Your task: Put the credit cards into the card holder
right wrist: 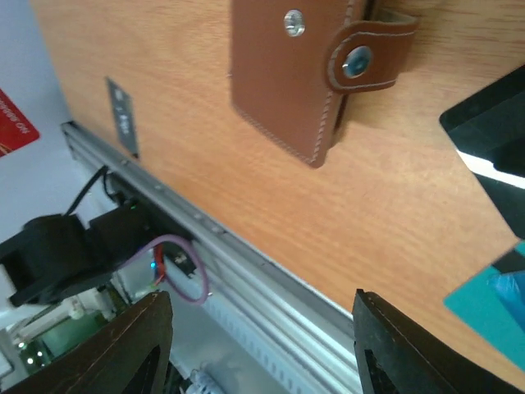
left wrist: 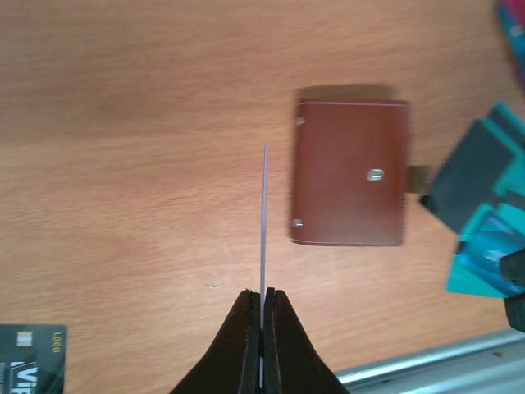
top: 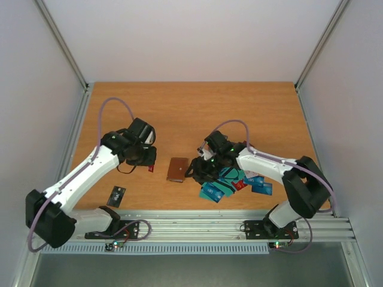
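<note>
The brown card holder [top: 177, 170] lies closed on the wooden table between my grippers; it also shows in the left wrist view [left wrist: 351, 172] and the right wrist view [right wrist: 287, 74], its snap strap unfastened. My left gripper [top: 148, 161] [left wrist: 262, 294] is shut on a thin card [left wrist: 264, 213], seen edge on and held upright left of the holder; from above it looks red [top: 151, 168]. My right gripper [top: 194, 172] [right wrist: 262, 345] is open and empty just right of the holder. Several teal, blue, red and black credit cards [top: 234, 182] lie piled under my right arm.
A black card [top: 117, 195] [left wrist: 31, 357] lies alone near the front left. The metal rail [top: 239, 216] runs along the table's near edge, close to my right gripper. Teal cards [left wrist: 492, 246] [right wrist: 492, 304] lie right of the holder.
</note>
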You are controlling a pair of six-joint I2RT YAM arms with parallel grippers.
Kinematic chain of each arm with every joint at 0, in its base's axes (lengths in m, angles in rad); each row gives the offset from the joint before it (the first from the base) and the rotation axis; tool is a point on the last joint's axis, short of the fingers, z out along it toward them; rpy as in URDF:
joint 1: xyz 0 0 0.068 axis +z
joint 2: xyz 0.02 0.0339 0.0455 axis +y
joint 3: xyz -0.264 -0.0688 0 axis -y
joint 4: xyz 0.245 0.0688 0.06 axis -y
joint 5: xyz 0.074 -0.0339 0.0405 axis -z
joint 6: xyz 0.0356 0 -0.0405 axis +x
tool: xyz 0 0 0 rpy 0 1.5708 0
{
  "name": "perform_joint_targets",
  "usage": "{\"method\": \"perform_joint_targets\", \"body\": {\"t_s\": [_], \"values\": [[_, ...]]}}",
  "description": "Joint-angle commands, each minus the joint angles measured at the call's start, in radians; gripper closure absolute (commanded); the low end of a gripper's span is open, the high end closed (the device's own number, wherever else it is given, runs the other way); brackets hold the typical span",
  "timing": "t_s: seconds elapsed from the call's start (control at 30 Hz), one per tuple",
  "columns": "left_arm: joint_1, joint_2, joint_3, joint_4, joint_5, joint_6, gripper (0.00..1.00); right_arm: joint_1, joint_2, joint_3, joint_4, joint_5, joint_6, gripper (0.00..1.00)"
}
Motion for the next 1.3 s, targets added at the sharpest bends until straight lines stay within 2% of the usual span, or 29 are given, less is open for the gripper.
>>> {"method": "perform_joint_targets", "body": {"t_s": [0.0,0.47,0.8,1.27], "values": [[0.050,0.071,-0.041,0.049,-0.021,0.078,1.00,0.041,0.086,-0.004,0.119,0.060,0.059,0.38],[0.078,0.294,-0.074,0.188,0.085,0.128,1.00,0.058,0.275,0.017,0.308,0.039,0.107,0.34],[0.078,0.368,-0.121,0.260,0.159,0.133,1.00,0.058,0.346,0.064,0.377,0.010,0.121,0.34],[0.078,0.382,-0.170,0.340,0.263,0.103,1.00,0.059,0.321,0.154,0.283,-0.011,0.081,0.34]]}}
